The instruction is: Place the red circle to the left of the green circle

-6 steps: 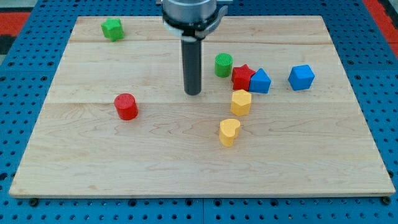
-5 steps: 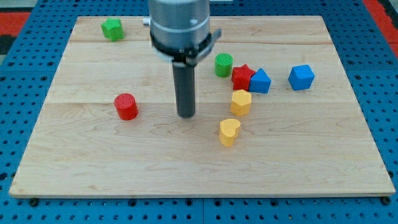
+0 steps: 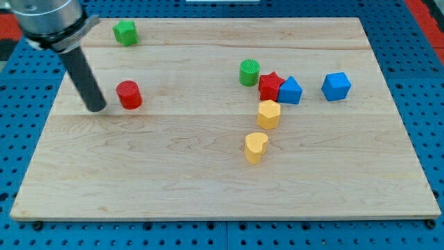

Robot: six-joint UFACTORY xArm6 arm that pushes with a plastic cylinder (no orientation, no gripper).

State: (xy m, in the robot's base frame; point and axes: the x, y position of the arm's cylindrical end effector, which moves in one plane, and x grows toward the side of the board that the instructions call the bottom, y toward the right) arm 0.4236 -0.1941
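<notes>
The red circle [image 3: 128, 94] stands on the left part of the wooden board. The green circle [image 3: 249, 72] stands right of the board's middle, far to the red circle's right and a little higher in the view. My tip [image 3: 98, 108] rests on the board just left of the red circle and slightly below it, with a small gap between them. The dark rod slants up to the view's top left.
A red star [image 3: 271, 85] sits against the green circle's lower right, with a blue block [image 3: 290, 90] beside it. A blue cube [image 3: 336, 85] is further right. Two yellow blocks [image 3: 268, 114] [image 3: 256, 146] lie below. A green block [image 3: 125, 32] is at top left.
My tip has swept from the board's middle to the left of the red circle. The red circle has shifted up and slightly left. The other blocks have not moved.
</notes>
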